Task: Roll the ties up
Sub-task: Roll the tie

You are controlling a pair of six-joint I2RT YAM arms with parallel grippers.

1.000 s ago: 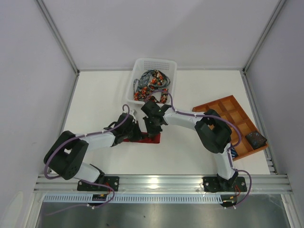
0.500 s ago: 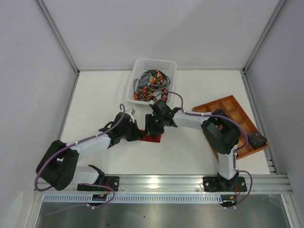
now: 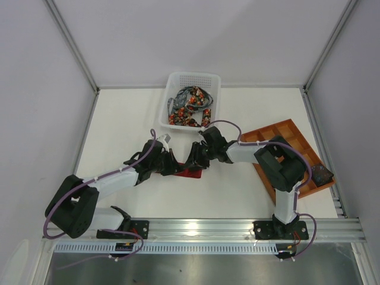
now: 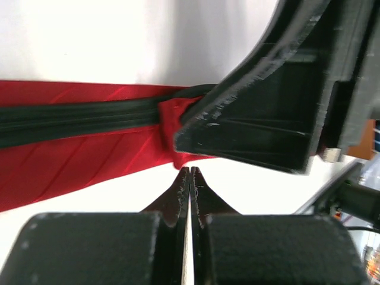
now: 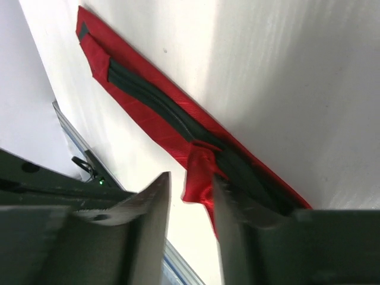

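The plain red tie [image 3: 190, 173] lay flat on the white counter [image 3: 124, 124], near its middle and between the two arms, its dark inner strip facing up and one short piece of red folded back over that strip [image 5: 199, 169]. The right tool [image 5: 189, 178] stood over that fold with its jaws partly apart, counter showing between them and the fold lying against one finger; whether it gripped the cloth could not be told. The left tool [image 4: 190, 175] sat fully closed on nothing, its tips at the tie's near edge just beside the fold. Behind them the white basket [image 3: 178, 80] held a tangle of dark dotted ties [image 3: 190, 107], and the orange-brown tray [image 3: 279, 127] lay to the right.
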